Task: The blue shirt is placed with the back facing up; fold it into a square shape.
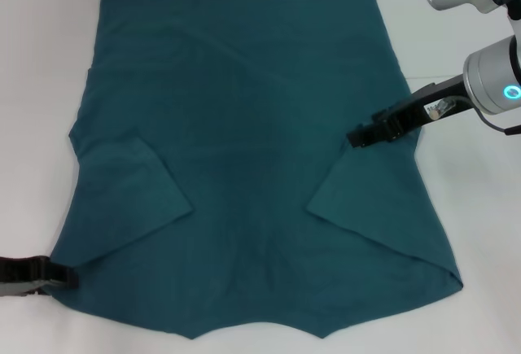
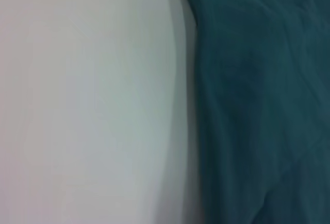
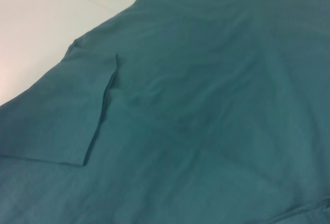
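Lying flat, blue shirt — sleeves folded in; end effector states unclear.

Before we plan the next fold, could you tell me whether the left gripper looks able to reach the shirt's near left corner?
Probably yes: the left gripper sits right at that corner of the blue shirt, with only cloth and bare table around it.

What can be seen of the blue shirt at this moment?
The blue shirt is a large, plain teal cloth T-shirt lying flat on the white table, no print showing. Both short sleeves are folded inward over the body, making slanted flaps; soft creases cross the fabric. The left gripper sits at its near left edge, and the right gripper is over the right side, by the folded sleeve. The left one is down at the cloth, the right one is held above it.
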Controlling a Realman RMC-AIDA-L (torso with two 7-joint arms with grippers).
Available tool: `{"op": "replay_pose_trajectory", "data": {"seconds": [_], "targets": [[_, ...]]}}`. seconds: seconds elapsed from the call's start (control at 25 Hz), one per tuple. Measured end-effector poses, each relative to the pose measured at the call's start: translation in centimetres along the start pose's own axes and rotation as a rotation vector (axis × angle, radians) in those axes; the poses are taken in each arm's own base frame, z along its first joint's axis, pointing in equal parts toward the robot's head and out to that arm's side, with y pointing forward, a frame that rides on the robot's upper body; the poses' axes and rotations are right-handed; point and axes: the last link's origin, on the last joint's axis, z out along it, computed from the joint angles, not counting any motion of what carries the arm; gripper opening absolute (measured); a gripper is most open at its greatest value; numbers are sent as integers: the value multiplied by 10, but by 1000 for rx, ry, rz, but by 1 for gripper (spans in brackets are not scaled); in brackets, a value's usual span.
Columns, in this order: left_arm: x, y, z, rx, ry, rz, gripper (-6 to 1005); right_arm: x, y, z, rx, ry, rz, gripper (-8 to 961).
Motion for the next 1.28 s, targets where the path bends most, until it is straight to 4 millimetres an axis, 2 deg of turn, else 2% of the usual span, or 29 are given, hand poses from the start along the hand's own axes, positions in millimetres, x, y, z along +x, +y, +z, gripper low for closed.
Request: {"op": "replay_pose_trajectory", "data": {"seconds": [0.28, 0.52, 0.64, 0.84, 1.08, 1.28], "targets": [[7, 9, 1, -11, -1, 15, 471, -1, 0, 0, 2, -4, -5, 596], [11, 13, 0, -17, 1, 30, 230, 0, -1, 0, 2, 1, 7, 595], [13, 14, 0, -19, 3, 38, 38, 5, -1, -2, -3, 26, 33, 595], [14, 16, -1, -31, 4, 57, 23, 24, -5, -9, 52, 163, 109, 594], [15, 17, -1, -34, 3, 82, 23, 59, -8, -16, 88, 318, 250, 560], [18, 17, -3, -29, 8, 94, 24, 86, -10, -23, 99, 369, 339, 542]]}}
